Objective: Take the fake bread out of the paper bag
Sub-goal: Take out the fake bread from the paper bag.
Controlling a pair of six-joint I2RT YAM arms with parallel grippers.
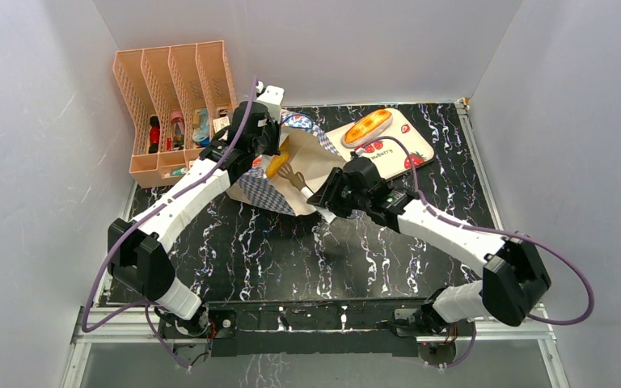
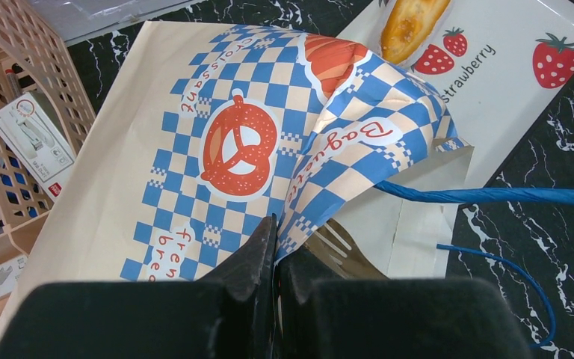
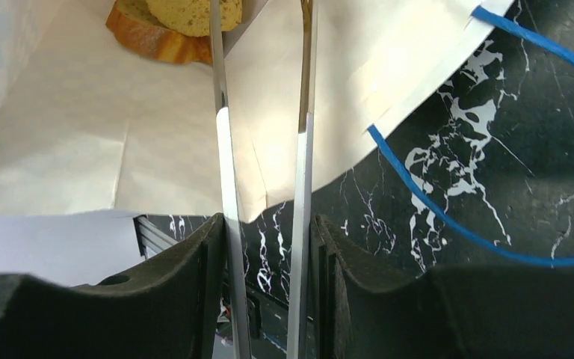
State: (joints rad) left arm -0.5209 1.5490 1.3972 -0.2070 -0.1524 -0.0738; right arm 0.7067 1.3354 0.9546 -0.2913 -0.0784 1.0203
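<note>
Black marbled table (image 1: 291, 250), white walls (image 1: 307, 48).
Jaws: left gripper (image 2: 275, 232) pinched on paper bag (image 2: 157, 149) rim; right gripper (image 3: 267, 232) clamped on metal tongs (image 3: 224, 149).

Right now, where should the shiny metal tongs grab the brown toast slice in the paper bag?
Best pinch the brown toast slice across its crusty near edge, entering by the white-lined paper bag mouth: it lies deep inside, crust facing the metal tongs.
</note>
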